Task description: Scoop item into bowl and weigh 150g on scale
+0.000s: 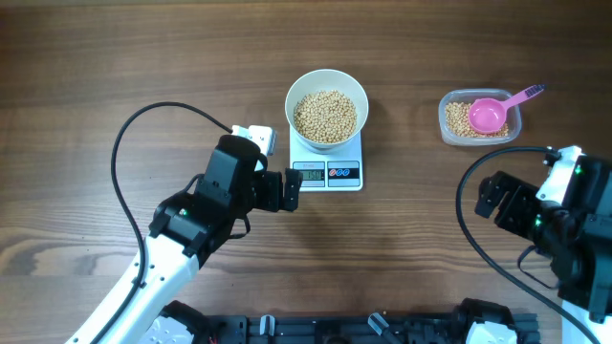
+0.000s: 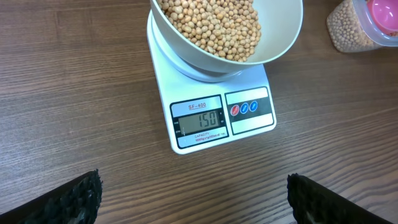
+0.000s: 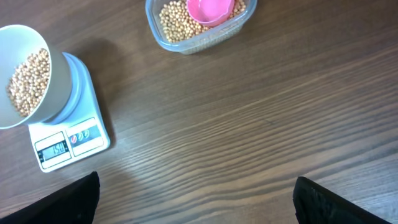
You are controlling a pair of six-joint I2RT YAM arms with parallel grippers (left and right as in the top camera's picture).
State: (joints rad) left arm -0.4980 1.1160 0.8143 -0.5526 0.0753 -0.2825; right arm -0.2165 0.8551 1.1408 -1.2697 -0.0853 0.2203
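Both tools are empty, jaws spread wide: my left tool (image 1: pixel 291 188) hovers just before the display end of the scale (image 2: pixel 180 90), my right tool (image 1: pixel 493 199) well apart over bare desk (image 1: pixel 96 76). Beyond the left one the display (image 2: pixel 199 120) seems to read 150, and the bowl (image 1: pixel 327 78) sits on the scale holding the beans (image 1: pixel 325 116). Farther right, the pink scoop (image 1: pixel 490 113) lies in the clear tub (image 1: pixel 447 119). I judge the weight met; best not to nudge bowl or scale while the reading settles.

I held my left gripper (image 1: pixel 291 189) and my right gripper (image 1: pixel 490 199) well apart, both with jaws spread wide and empty.
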